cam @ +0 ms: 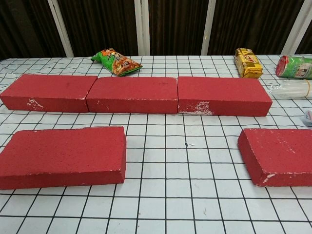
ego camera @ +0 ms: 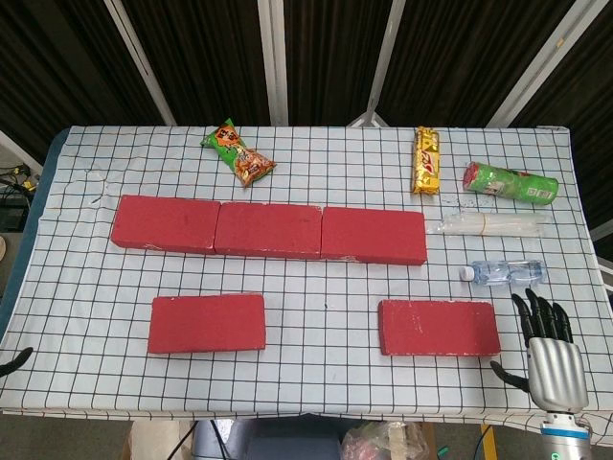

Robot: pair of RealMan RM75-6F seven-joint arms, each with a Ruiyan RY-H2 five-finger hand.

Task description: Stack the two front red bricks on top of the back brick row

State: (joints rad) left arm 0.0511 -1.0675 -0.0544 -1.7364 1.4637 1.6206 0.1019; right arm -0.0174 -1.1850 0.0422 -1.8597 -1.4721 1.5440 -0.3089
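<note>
Three red bricks form the back row [ego camera: 268, 230] [cam: 134, 94] across the checked table. In front lie two more red bricks: the front left brick [ego camera: 208, 323] [cam: 62, 156] and the front right brick [ego camera: 438, 327] [cam: 278, 155], both flat on the cloth. My right hand [ego camera: 549, 347] is at the table's front right corner, just right of the front right brick, fingers stretched out and apart, holding nothing. Of my left hand only a dark tip [ego camera: 17, 359] shows at the left edge of the head view; its state is hidden. Neither hand appears in the chest view.
Behind the row lie a green snack bag [ego camera: 239, 153] [cam: 117, 62] and a yellow packet [ego camera: 426, 160] [cam: 247, 62]. At the right are a green can [ego camera: 510, 182] [cam: 295, 66], a clear plastic sleeve [ego camera: 488, 224] and a small water bottle [ego camera: 500, 273].
</note>
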